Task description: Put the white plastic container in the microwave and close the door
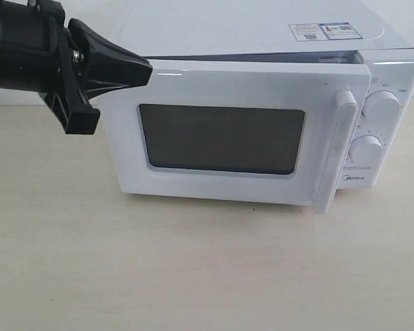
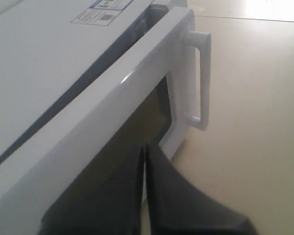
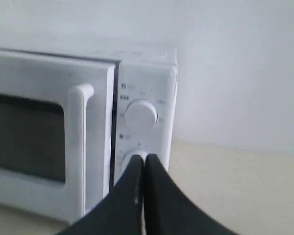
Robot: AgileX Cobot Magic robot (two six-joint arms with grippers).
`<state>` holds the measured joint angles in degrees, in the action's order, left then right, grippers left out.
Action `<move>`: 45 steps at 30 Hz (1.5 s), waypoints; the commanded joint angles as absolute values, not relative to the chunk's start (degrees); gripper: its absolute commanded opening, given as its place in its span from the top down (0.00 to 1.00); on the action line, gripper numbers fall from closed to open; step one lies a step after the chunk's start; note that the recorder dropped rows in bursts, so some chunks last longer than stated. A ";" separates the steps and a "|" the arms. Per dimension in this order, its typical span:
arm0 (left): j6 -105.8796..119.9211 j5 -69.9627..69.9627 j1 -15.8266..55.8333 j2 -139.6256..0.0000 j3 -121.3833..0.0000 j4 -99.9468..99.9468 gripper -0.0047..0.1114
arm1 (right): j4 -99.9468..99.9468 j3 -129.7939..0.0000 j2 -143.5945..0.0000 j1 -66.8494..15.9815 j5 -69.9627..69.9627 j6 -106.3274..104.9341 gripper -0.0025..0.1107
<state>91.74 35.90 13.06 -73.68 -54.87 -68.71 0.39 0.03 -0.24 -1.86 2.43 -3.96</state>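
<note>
Two hands in use, both pinched shut with nothing between the fingers. The left hand (image 1: 146,69) is at the top corner of the door (image 1: 248,86) on the hinge side, well apart from the handle (image 1: 337,148). In the left wrist view its tips are at or just off the door face by the dark window (image 1: 221,138). That reads as a closed-finger push, not a grasp. The door is nearly shut but not latched, since a dark gap shows along its top edge against the microwave (image 1: 228,27), which stands on the desk (image 1: 124,262). The right hand (image 3: 143,160) is well back from the control panel and its dials, and is moving. The white plastic container is not visible anywhere. It is likely inside behind the window, but I can't confirm that.
</note>
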 commanded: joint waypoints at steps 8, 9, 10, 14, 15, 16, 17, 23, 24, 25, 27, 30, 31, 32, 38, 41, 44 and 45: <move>78.80 29.18 13.24 -68.11 -48.43 -72.11 0.93 | -4.61 -2.69 0.00 -1.69 -30.60 25.97 0.98; 78.80 28.61 13.24 -66.66 -47.62 -72.11 0.93 | -9.56 -6.91 0.00 -1.69 -30.60 30.56 0.98; 78.35 28.34 13.24 -65.95 -47.35 -72.11 0.93 | -11.18 -8.77 0.00 -1.69 -30.89 32.35 0.98; 76.75 27.96 13.24 -62.39 -47.02 -72.56 0.93 | -21.97 -24.42 -5.08 -1.69 -34.35 42.68 0.98; 76.75 27.96 13.24 -61.99 -47.02 -72.56 0.93 | -27.10 -27.82 -7.16 -1.69 -34.35 47.04 0.98; 76.75 27.96 13.24 -61.66 -47.02 -72.56 0.93 | -35.28 -31.57 -10.29 -1.69 -34.35 53.47 0.98; 76.75 27.96 13.24 -61.46 -47.02 -72.56 0.93 | -42.39 -34.11 -12.95 -1.69 -34.35 58.43 0.98; 76.75 28.44 13.24 -61.53 -47.02 -72.44 0.93 | -74.83 -41.26 -31.66 -1.69 -34.50 90.92 0.98; 76.75 28.55 13.24 -61.53 -47.02 -72.15 0.93 | -77.92 -41.26 -33.78 -1.69 -34.50 96.19 0.98; 76.75 28.81 13.24 -61.53 -47.02 -71.88 0.93 | -79.95 -41.26 -35.00 -1.69 -34.50 101.63 0.98; 76.75 29.30 13.24 -61.53 -47.02 -71.03 0.93 | -85.71 -41.26 -37.81 -1.69 -34.50 110.83 0.98; 76.75 29.30 13.24 -61.53 -46.91 -70.88 0.93 | -95.25 -41.26 -41.03 -1.69 -38.34 118.40 0.98; 76.75 29.30 13.24 -61.53 -46.81 -70.88 0.93 | -97.97 -41.26 -42.04 -1.69 -39.86 119.89 0.98; 76.75 29.30 13.24 -61.53 -46.70 -70.88 0.93 | -99.95 -41.26 -42.82 -1.69 -41.14 120.37 0.98; 76.75 28.89 13.24 -61.53 -46.72 -70.88 0.93 | -99.95 -41.26 -47.21 -1.69 -44.90 120.37 0.98; 76.75 28.33 13.24 -61.53 -46.72 -70.88 0.93 | -93.84 -41.26 -47.46 -1.69 -45.83 120.25 0.98; 76.75 28.22 13.24 -61.53 -46.72 -70.88 0.93 | -84.01 -41.26 -47.46 -1.69 -46.57 120.25 0.98; 76.75 28.22 13.24 -61.53 -46.72 -70.88 0.93 | -80.43 -41.26 -47.46 -1.69 -46.57 120.25 0.98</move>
<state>77.19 28.82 13.06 -61.74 -46.90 -70.87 -89.57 -40.93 -47.57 -1.86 -46.21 120.24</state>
